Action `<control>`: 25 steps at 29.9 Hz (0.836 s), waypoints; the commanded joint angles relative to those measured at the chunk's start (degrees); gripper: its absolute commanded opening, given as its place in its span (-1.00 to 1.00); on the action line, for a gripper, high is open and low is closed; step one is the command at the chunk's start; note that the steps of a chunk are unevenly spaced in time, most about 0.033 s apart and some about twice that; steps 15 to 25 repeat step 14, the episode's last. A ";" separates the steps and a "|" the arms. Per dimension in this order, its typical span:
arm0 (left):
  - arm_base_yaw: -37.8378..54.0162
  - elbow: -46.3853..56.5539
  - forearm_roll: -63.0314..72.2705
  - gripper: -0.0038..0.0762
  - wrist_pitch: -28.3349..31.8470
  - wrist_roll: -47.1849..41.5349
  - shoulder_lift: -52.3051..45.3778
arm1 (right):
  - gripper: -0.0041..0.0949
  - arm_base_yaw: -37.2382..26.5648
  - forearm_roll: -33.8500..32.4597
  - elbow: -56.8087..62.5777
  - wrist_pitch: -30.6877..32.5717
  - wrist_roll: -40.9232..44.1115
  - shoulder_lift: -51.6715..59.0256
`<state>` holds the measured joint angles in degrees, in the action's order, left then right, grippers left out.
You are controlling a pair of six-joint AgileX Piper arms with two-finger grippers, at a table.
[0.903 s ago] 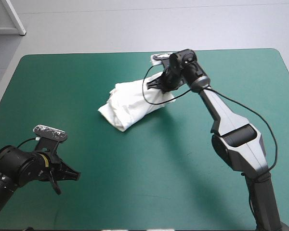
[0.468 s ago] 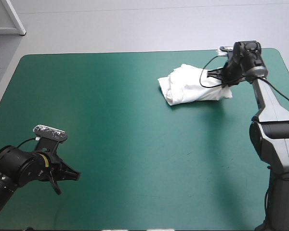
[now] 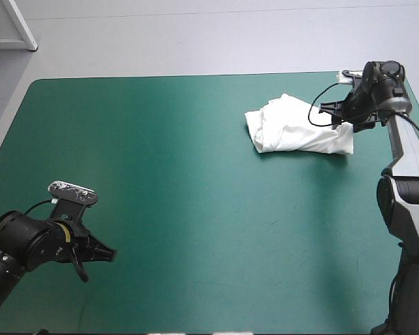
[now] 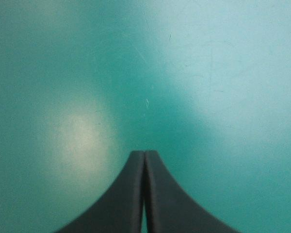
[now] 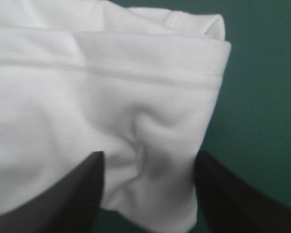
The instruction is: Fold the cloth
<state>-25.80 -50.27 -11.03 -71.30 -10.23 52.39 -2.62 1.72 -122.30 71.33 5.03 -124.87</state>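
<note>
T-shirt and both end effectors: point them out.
T-shirt [image 3: 293, 129], high view, middle of the bundle.
Right end effector [image 5: 148, 155], right wrist view, midway between open fingers.
Left end effector [image 4: 144, 153], left wrist view, where shut fingers meet.

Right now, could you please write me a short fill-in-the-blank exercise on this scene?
1. The T-shirt lies in a crumpled bundle near the ____ right corner of the cover.
2. The left gripper has its fingers ____.
3. The right gripper has the T-shirt ____ its fingers.
4. The left gripper holds ____ and is over bare cover.

Missing words: far; shut; between; nothing
</note>
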 commanded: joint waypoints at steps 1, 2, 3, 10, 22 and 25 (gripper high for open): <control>-0.19 -1.28 -0.92 -0.93 -2.44 -0.20 -0.63 | 0.99 -0.55 0.03 -1.31 0.51 0.37 7.75; -0.19 -1.28 -0.92 -0.93 -2.44 -0.20 -0.63 | 0.97 -0.55 -0.27 -1.31 0.51 0.89 9.02; -0.19 -1.28 -0.92 -0.93 -2.44 -0.20 -0.63 | 0.95 -0.55 -0.68 -1.31 0.51 1.27 10.36; -0.19 -1.28 -0.92 -0.93 -2.44 -0.20 -0.63 | 0.74 -0.55 -1.72 2.90 0.51 1.35 22.95; -0.19 -1.28 -0.92 -0.93 -2.44 -0.20 -0.63 | 0.72 -0.55 -2.32 9.76 0.40 1.59 29.76; -0.19 -1.28 -0.92 -0.93 -2.44 -0.20 -0.63 | 0.72 -0.55 -2.32 9.76 0.40 1.59 29.76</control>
